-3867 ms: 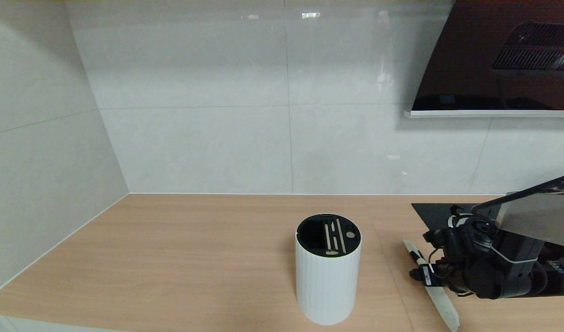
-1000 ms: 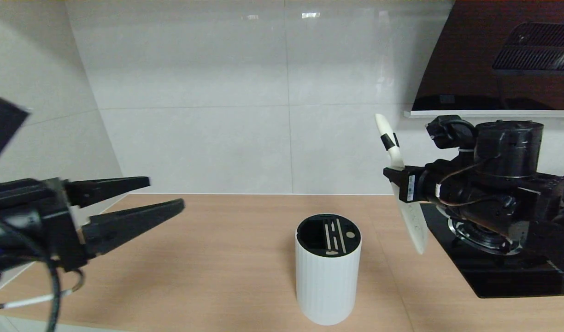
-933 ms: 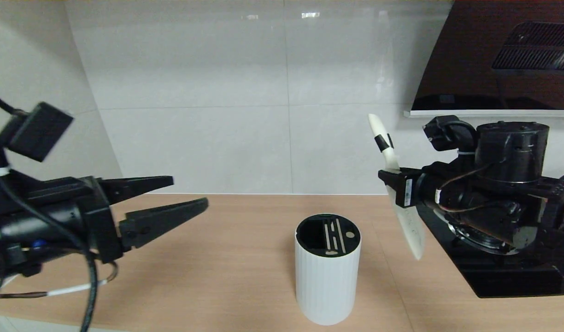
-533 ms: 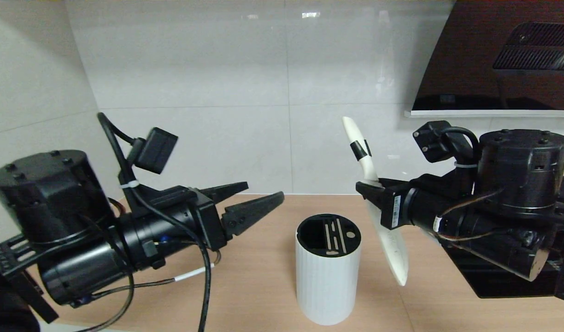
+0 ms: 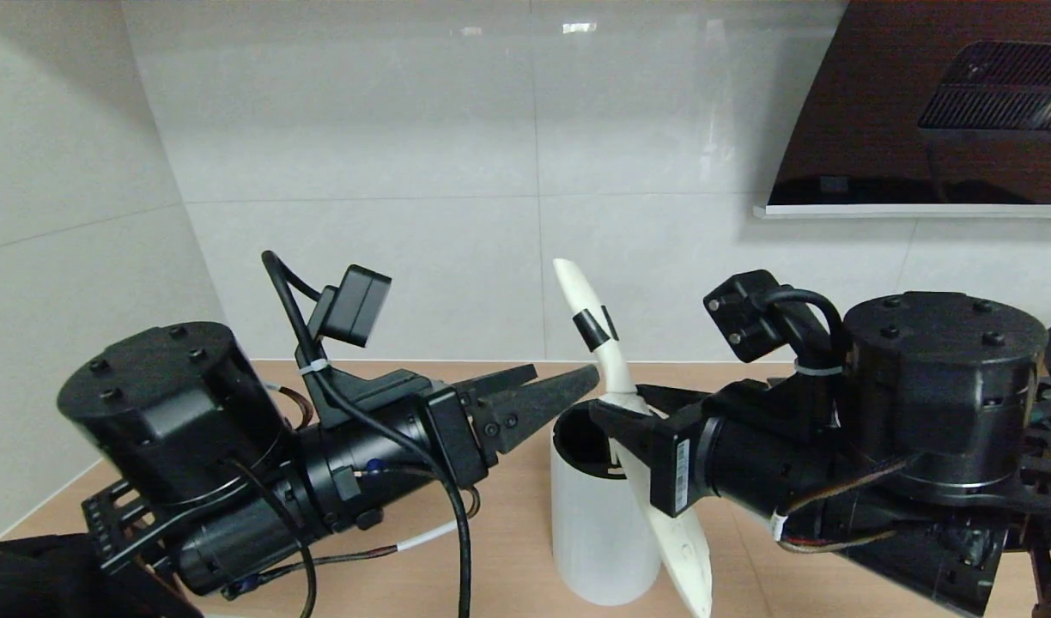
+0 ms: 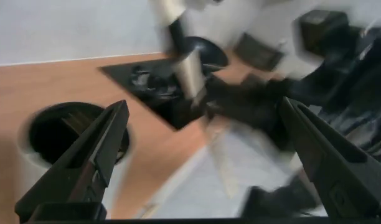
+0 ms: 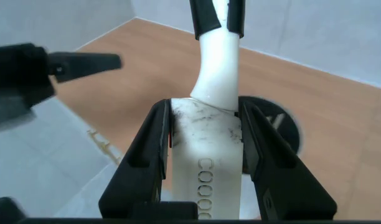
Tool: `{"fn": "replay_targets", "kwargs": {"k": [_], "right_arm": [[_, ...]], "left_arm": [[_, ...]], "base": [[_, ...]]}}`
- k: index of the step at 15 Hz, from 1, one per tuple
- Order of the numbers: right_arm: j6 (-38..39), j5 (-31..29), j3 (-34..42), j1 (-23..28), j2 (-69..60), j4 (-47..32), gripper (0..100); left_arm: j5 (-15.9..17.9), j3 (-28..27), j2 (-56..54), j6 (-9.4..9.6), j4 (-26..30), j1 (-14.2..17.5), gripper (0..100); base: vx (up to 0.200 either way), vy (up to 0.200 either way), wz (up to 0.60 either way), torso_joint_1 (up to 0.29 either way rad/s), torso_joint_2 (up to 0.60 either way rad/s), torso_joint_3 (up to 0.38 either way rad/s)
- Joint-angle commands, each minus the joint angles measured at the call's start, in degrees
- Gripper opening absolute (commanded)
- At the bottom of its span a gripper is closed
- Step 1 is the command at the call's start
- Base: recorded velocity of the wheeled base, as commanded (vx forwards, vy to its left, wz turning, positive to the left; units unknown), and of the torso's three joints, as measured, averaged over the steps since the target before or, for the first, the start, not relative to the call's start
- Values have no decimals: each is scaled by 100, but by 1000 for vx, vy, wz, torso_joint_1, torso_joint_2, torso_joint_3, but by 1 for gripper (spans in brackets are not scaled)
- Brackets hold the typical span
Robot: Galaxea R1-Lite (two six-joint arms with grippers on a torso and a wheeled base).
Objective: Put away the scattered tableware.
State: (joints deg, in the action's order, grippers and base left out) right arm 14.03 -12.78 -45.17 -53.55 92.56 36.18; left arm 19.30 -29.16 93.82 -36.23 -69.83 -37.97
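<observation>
My right gripper (image 5: 624, 412) is shut on a white knife (image 5: 603, 352) with a black band on its handle. The knife hangs steeply, handle up and blade down, in front of the white ribbed holder (image 5: 598, 532) with its black slotted top. In the right wrist view the knife (image 7: 215, 149) sits between the right gripper's (image 7: 203, 106) fingers, with the holder's dark top (image 7: 277, 127) behind it. My left gripper (image 5: 564, 378) is open at the holder's upper left rim, close to the knife handle. The left wrist view shows the left gripper (image 6: 202, 106), the holder (image 6: 53, 134) and the knife (image 6: 189, 71).
The wooden counter (image 5: 508, 532) runs to a tiled wall at the back and on the left. A black cooktop (image 6: 147, 78) lies on the counter right of the holder. A dark range hood (image 5: 938, 103) hangs at the upper right.
The right gripper lifted the knife off the counter by the cooktop and carried it left to the holder. The left arm came in from the left, its open gripper now at the holder.
</observation>
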Motion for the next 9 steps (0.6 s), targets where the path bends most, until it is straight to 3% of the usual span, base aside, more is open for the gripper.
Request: {"fn": "replay_targets", "kwargs": {"k": [1, 5, 9], "right_arm": [[47, -6, -1, -235, 104, 3, 0], [223, -32, -1, -586, 201, 3, 0], [223, -41, -1, -604, 280, 73, 0]], "left_arm": [[-5, -2, 119, -86, -189, -35, 100], [-75, 42, 541, -68, -831, -35, 100], [-75, 42, 664, -60, -945, -43, 100]], "base": [[0, 0, 0, 0, 0, 0], [0, 0, 0, 0, 0, 0], [0, 0, 0, 0, 0, 0]]}}
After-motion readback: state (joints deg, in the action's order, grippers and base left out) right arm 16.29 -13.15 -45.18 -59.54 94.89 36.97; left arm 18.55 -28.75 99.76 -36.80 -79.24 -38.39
